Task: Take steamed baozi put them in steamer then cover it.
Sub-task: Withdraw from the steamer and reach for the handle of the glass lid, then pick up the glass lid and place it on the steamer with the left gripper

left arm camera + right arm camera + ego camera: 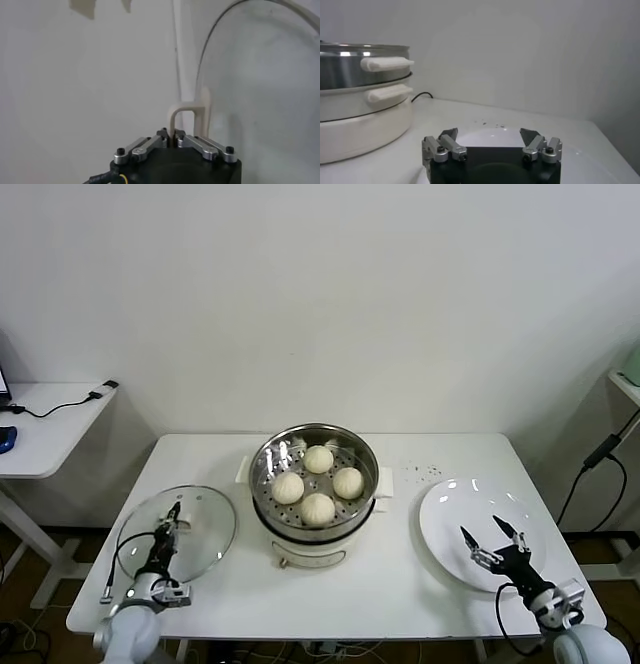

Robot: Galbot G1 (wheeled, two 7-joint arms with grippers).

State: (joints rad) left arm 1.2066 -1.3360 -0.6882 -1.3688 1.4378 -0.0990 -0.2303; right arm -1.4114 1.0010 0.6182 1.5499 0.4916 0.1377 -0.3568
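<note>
The white table (330, 584) carries everything, with the steamer (315, 529) standing near its middle: a shiny steel pot on a cream base, white side handles showing in the right wrist view (385, 63). On its perforated tray sit all four steamed baozi (318, 508), grouped close together (one toward the wall, two side by side, one nearest the robot).

To the steamer's left the cover (200, 529) lies flat on the table, well clear of the pot, its glass dome and metal rim plain to see. To the steamer's right, just as far off, lies a flat white plate (450, 519) with nothing on it but the gripper's shadow.

The left gripper (172, 517) is down at the cover's white handle (189, 116); in the left wrist view its fingers (145, 146) are drawn together with the handle's post pinched between their tips. The right gripper (494, 533) hangs just above the plate, its fingers (447, 135) spread wide apart and holding nothing.

A few dark specks (425, 474) dot the table between steamer and plate, toward the wall
</note>
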